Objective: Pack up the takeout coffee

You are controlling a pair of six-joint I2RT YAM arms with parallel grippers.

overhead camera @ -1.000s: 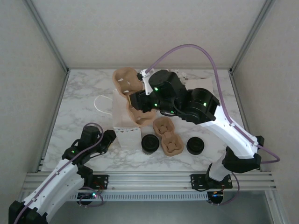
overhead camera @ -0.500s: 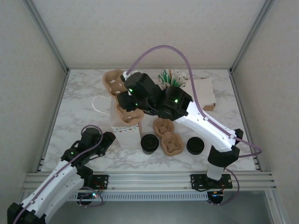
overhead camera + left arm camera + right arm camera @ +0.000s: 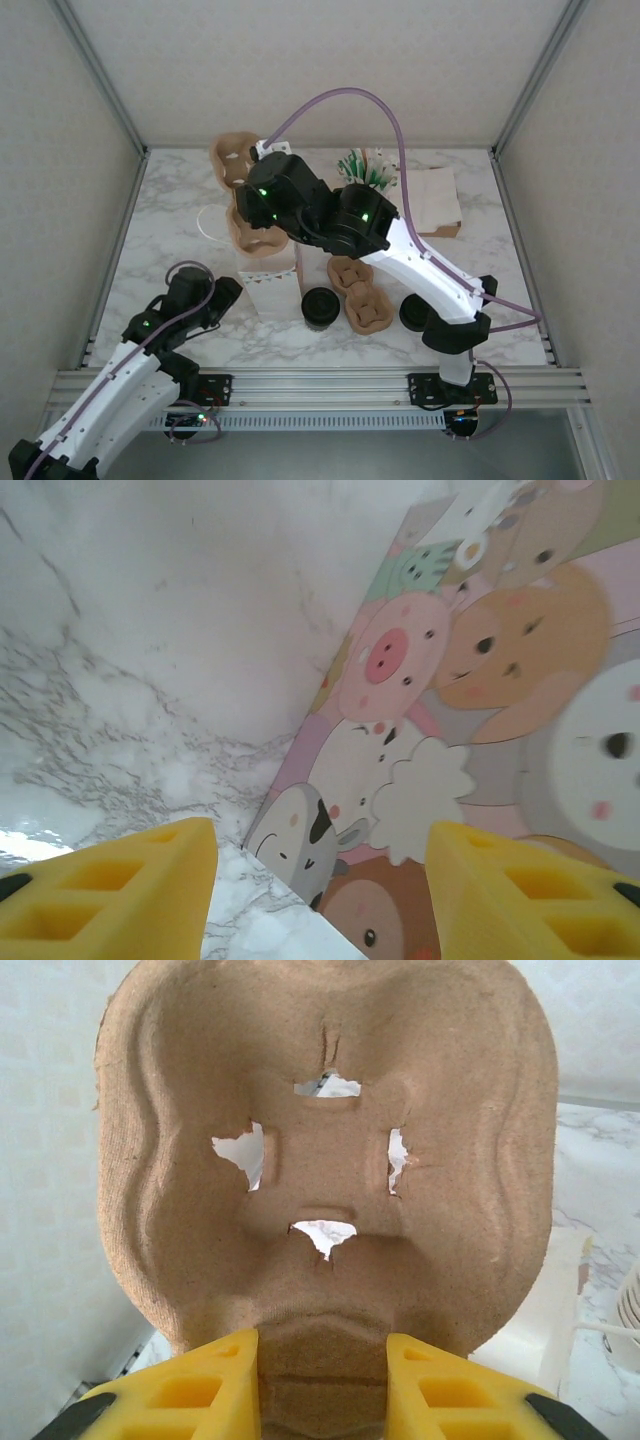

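Nearest me, the left end effector (image 3: 320, 875) hangs released, its yellow fingers (image 3: 130, 880) spread in front of the cartoon-printed paper bag (image 3: 480, 680), touching nothing. Just right of the bag, the takeout coffee (image 3: 320, 307) stands on the marble bench (image 3: 170, 220). A spare pulp carrier (image 3: 360, 295) lies between it and another black round (image 3: 415, 312), and from above I cannot tell the two apart for sure. Farther back, the right end effector (image 3: 322, 1360) is clenched on a pulp cup carrier (image 3: 320, 1110), held over the bag.
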